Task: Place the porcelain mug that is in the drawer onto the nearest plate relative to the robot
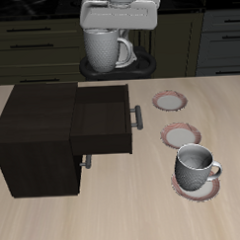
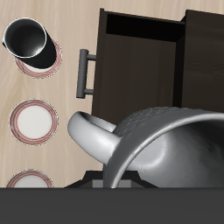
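Note:
My gripper [image 1: 107, 36] is shut on the porcelain mug [image 1: 105, 51] and holds it high above the table's back edge, in front of the robot's base. The speckled mug [image 2: 153, 140] fills the lower right of the wrist view, handle outward. The dark drawer [image 1: 102, 118] stands pulled open with its grey bar handle [image 1: 138, 118] toward the plates; it also shows in the wrist view [image 2: 140, 66]. Three saucers lie in a row beside it. The one farthest back [image 1: 172, 101] is bare and nearest the robot; it also shows in the wrist view [image 2: 31, 181].
The middle saucer [image 1: 180, 135] is bare. The saucer nearest the table's front edge [image 1: 201, 189] carries the other grey mug [image 1: 196, 166]. The dark cabinet [image 1: 34, 136] stands beside the drawer. Dark kitchen cupboards line the background.

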